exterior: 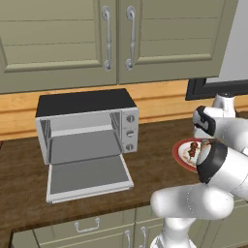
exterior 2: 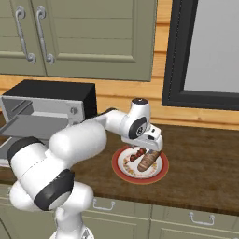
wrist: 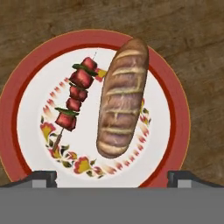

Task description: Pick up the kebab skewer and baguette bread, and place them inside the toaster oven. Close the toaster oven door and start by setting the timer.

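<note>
The two-finger gripper (wrist: 112,177) hangs wide open, holding nothing, directly above the red-rimmed white plate (wrist: 175,100). The thin dark-red kebab skewer (wrist: 75,99) and stubby tan baguette bread (wrist: 120,98) lie side by side — long axes running away from the fingertips, skewer left of centre in the hand view.

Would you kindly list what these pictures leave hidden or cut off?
- Plate, left base view: the arm covers its right part and the bread.
- Toaster oven, right base view: the frame edge cuts off its door; the arm hides its lower knobs.
- Gripper, hand view: just the fingertips peek in, spread wide.
</note>
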